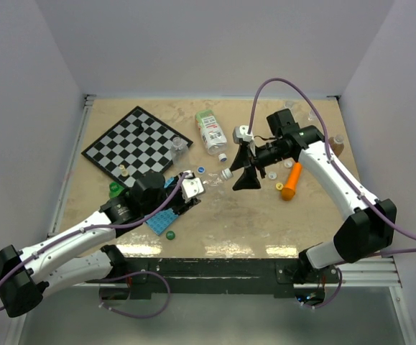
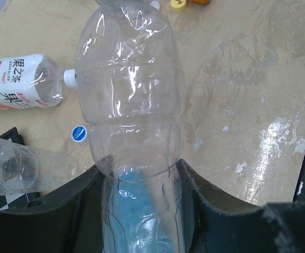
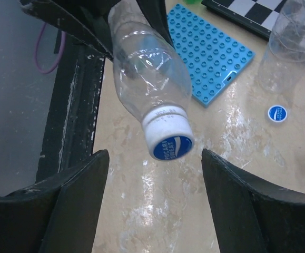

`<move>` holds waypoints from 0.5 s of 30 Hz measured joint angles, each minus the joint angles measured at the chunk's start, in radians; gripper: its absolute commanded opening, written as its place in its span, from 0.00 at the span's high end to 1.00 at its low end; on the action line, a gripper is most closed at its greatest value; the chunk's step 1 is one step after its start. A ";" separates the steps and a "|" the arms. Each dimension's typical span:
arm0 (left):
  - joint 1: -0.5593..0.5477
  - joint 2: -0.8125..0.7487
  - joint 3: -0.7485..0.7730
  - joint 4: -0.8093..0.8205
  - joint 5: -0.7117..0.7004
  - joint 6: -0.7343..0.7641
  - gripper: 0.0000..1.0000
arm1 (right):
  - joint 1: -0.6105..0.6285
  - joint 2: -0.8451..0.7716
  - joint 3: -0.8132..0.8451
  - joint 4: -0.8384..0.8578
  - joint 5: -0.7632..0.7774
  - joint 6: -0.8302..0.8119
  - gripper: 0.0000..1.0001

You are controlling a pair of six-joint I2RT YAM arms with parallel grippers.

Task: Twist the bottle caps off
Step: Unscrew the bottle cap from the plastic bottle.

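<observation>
**Q:** Beige tabletop [image 3: 152, 216], both arms up. Grips?

**A:** My left claw [image 2: 139, 176] clamps the clear bottle [image 2: 128, 95] low down. My right claw [image 3: 153, 155] stands open around its cap [image 3: 170, 145], not touching; top reads "POCARI SWEAT". The labelled bottle [image 2: 15, 81] beyond reads "果之茶".

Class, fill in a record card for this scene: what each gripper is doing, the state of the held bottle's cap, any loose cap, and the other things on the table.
Left gripper: shut on clear bottle
Right gripper: open, jaws either side of the bottle's cap, not touching it
Cap: white, blue top, on the neck
Loose cap: blue, flat on table
Labelled bottle: on its side, white cap on
Others: blue plate, chessboard, carrot toy
</observation>
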State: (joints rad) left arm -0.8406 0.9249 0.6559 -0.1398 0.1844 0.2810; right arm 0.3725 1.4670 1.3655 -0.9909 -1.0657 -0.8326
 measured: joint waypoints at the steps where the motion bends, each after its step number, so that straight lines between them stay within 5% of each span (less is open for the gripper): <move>1: 0.000 0.002 0.000 0.001 0.002 0.000 1.00 | 0.006 0.000 0.005 -0.004 -0.003 -0.003 0.32; 9: 0.000 0.007 0.000 0.004 0.022 0.000 0.99 | 0.018 0.000 0.013 -0.019 -0.018 -0.013 0.52; 15: -0.004 0.007 0.000 0.005 0.039 0.000 1.00 | 0.027 0.000 0.014 -0.019 -0.019 -0.013 0.51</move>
State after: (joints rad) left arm -0.8448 0.9321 0.6559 -0.1352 0.2237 0.2810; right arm 0.3996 1.4670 1.3800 -1.0103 -1.0843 -0.8452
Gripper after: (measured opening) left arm 0.520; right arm 0.486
